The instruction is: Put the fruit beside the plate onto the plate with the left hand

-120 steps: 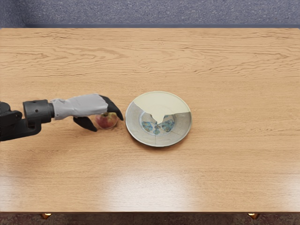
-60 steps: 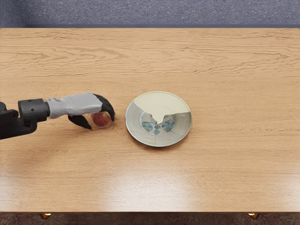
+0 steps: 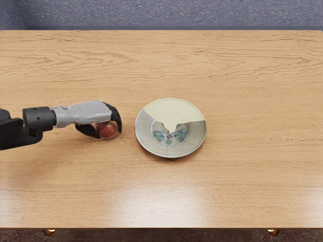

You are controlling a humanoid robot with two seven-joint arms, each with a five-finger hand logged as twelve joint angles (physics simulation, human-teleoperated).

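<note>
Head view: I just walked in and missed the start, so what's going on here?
The robot's left hand, reaching in from the left edge, has its dark fingers curled around a small red apple on the light wooden table. The apple lies just left of the round grey-and-cream plate, apart from it and not yet on it. The right arm is out of view.

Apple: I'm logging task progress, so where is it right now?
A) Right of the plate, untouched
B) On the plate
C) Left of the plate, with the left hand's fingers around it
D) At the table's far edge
C: the apple sits left of the plate, off its rim, with the left hand curling its dark fingers around it.
</note>
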